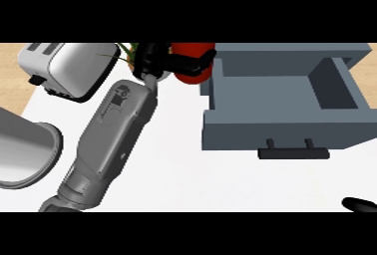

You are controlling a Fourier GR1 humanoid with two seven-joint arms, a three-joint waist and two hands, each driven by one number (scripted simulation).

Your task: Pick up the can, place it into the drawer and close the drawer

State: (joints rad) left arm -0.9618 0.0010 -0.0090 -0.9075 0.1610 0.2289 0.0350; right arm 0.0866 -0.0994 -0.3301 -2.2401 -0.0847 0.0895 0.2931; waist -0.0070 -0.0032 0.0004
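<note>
Beside the open grey box drawer [283,99], left hand [165,61] curls round red cylindrical can [193,62]; grasp step. Next: lift, carry right over drawer.

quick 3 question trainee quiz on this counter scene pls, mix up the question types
1. True or false: the drawer is open.
2. Which hand is curled round the red can? A) left hand B) right hand
3. What appliance sits at the counter's far left?

Key: 1 true; it is pulled out with its handle toward the robot. 2 A. 3 the toaster.
</note>
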